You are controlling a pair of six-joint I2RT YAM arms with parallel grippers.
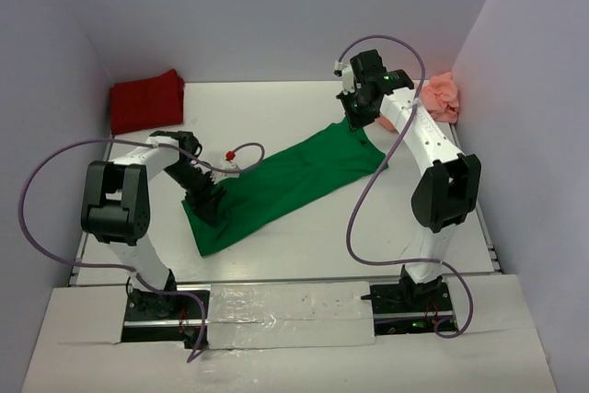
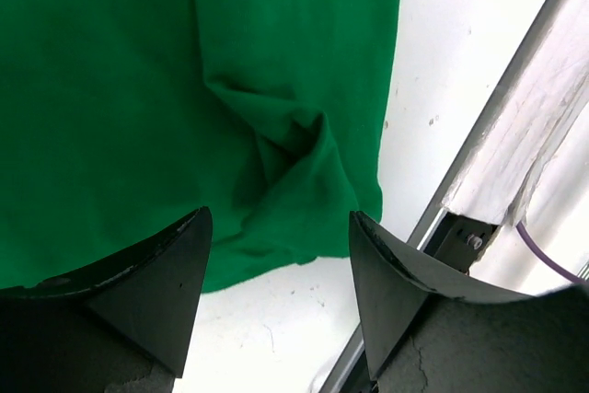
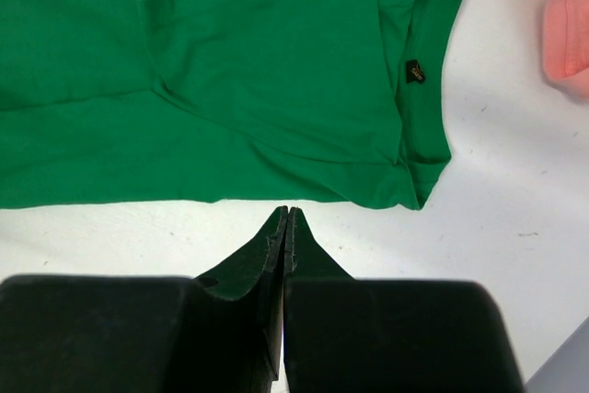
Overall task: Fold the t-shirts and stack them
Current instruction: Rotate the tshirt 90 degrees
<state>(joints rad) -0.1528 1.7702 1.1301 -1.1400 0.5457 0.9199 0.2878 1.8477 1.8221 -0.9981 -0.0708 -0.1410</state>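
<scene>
The green shirt was laid as a long band across mid-frame, the left gripper spread above its lower-left end and the right gripper pressed together, empty, by its upper-right end. Both ends would best be pinched at the corners and carried over evenly. Three shirts were counted: this one, a red shirt folded upper left, and a pink shirt bunched upper right.

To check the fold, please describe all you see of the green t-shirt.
The green t-shirt is bright, soft-looking cotton, folded into a long strip. It lies creased and diagonal on the white table, a small dark label at its collar end. The open left gripper is over its near end; the shut right gripper is beside its far end.
</scene>
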